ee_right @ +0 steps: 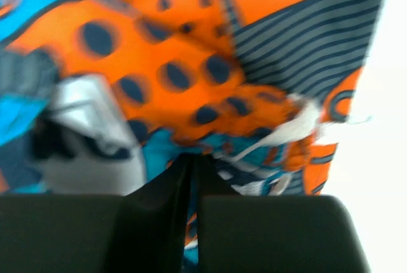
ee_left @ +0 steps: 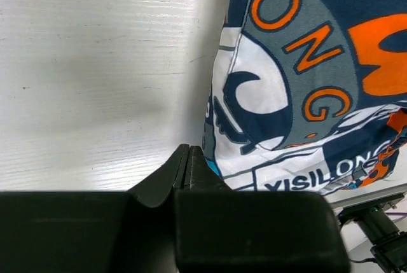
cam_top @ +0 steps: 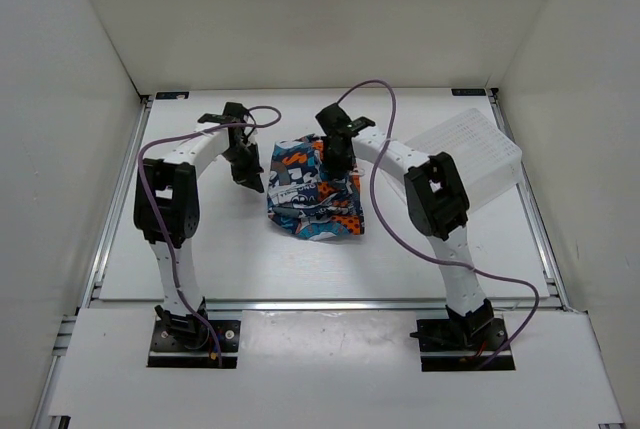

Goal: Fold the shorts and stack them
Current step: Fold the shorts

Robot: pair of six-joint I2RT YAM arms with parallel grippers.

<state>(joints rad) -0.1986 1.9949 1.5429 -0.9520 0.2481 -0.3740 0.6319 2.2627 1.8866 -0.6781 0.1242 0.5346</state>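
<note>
The shorts (cam_top: 315, 199) lie in a compact folded bundle at the table's middle, with an orange, teal and navy print. My right gripper (cam_top: 335, 164) sits on their far part. In the right wrist view, which is blurred, it (ee_right: 193, 157) is shut, with the dotted orange fabric (ee_right: 178, 44) and a white drawstring (ee_right: 299, 123) bunched at its tips. My left gripper (cam_top: 249, 181) stands just left of the shorts' left edge. It (ee_left: 189, 149) is shut with its fingers pressed together and no cloth between them, and the lettered fabric (ee_left: 299, 63) is right beside it.
A white translucent plastic basket (cam_top: 470, 154) lies tilted at the right, behind the right arm's elbow. White walls close in the table on three sides. A metal rail (cam_top: 320, 302) runs along the front.
</note>
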